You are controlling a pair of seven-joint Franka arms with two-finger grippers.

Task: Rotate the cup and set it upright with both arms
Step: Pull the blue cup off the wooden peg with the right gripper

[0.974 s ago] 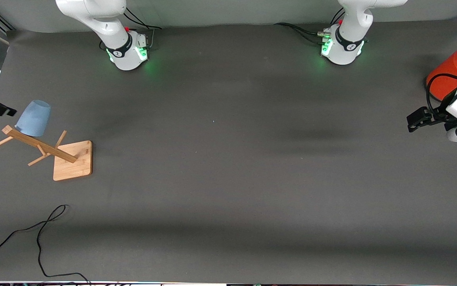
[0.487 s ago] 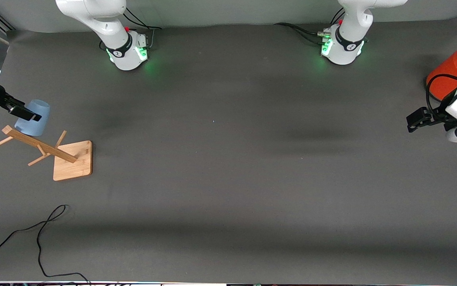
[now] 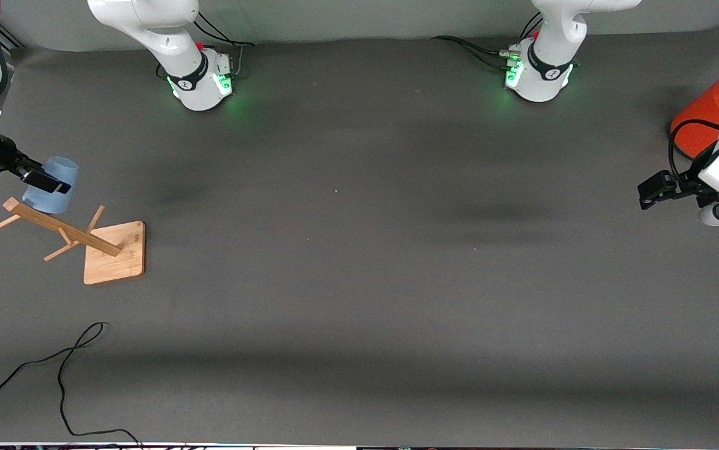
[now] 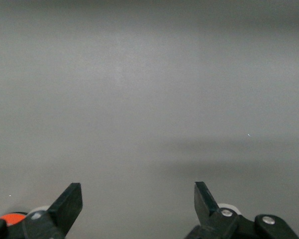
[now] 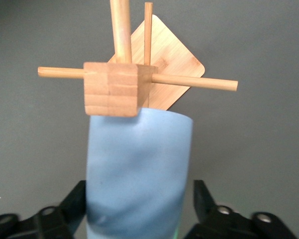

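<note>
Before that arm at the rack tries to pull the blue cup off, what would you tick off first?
1. Cup sits between the right gripper fingers: ok, one finger on each side.
2. Fingers squeezed firmly onto the cup: not yet; the gripper is still almost fully open, only starting to close.
3. Cup hangs on the wooden rack, bottom end up: ok, so it needs lifting off its peg.
4. Rack pegs out of the gripper's way: ok, they stick out past the cup.
5. Left gripper open, holding nothing: ok; that arm waits beside the orange cylinder.
6. Black cable away from the rack: ok.
</note>
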